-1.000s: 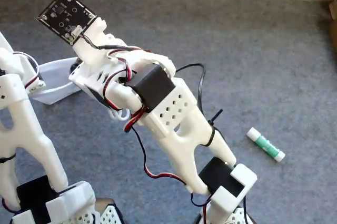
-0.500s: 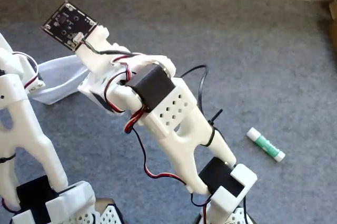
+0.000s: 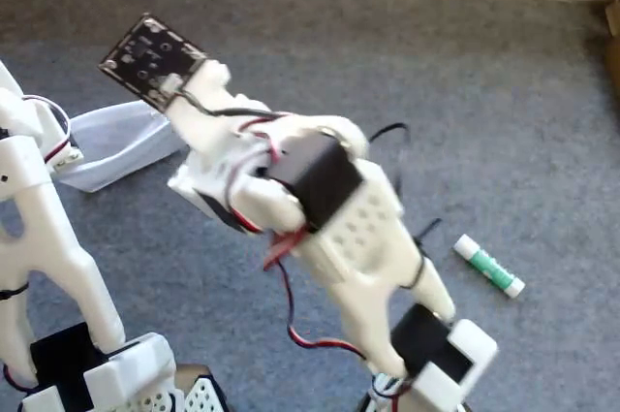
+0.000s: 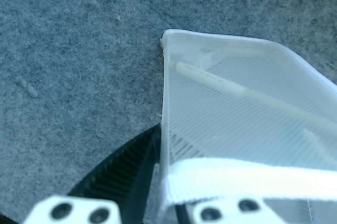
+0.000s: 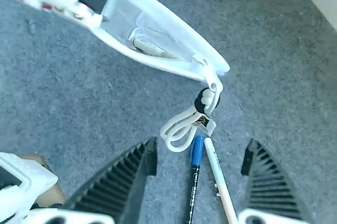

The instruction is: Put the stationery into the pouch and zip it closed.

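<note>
Grey carpet (image 5: 63, 92) below: right gripper (image 5: 201, 149) hanging spread wide, blue pen (image 5: 194, 179) and white pen (image 5: 220, 184) lying lengthwise between its fingers (image 5: 124, 176), just off pouch (image 5: 158, 34) mouth; left gripper (image 4: 160, 153) clamping pouch edge.

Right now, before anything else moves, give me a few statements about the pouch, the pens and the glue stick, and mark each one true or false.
1. The pouch is zipped closed. False: its mouth gapes open, with a pale pen lying inside.
2. The left gripper is clamped on the pouch's edge. True.
3. The right gripper is shut on a pen. False: its jaws are open, and the blue pen and the white pen lie on the carpet between them.
4. The glue stick lies on the carpet, well apart from the pouch. True.
</note>
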Robot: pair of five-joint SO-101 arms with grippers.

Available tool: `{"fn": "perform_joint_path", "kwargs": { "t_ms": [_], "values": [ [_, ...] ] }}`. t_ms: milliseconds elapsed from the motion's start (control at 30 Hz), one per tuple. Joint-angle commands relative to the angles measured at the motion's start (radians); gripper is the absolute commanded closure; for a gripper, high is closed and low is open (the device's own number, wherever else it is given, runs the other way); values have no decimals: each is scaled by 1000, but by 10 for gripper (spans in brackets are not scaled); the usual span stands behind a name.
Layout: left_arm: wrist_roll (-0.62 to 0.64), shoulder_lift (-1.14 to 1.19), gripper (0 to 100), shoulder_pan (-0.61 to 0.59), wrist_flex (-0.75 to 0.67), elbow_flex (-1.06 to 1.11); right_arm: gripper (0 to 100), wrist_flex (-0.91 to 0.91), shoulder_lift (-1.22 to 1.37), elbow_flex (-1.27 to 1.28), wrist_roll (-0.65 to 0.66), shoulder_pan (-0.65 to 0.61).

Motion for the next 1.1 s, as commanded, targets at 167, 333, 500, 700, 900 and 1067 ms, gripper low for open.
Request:
{"fn": "perform_joint_path", "kwargs": {
  "t_ms": [167, 333, 500, 700, 900, 1067],
  "values": [
    [-68, -5, 992, -5, -2, -5, 750, 24, -133, -7, -126, 199],
    [-71, -5, 992, -5, -3, -5, 750, 25, -136, 22, -173, 298],
    [-72, -5, 992, -7, -2, -15, 750, 27, -193, 223, -176, 325],
    [-69, 1, 992, -7, -2, -12, 750, 8, -364, 535, -170, 317],
    [-68, 1, 992, -8, -2, -12, 750, -101, -450, 796, -170, 323],
    [-74, 1, 992, -51, -23, -22, 750, -174, -483, 1009, -170, 326]
  ]
}}
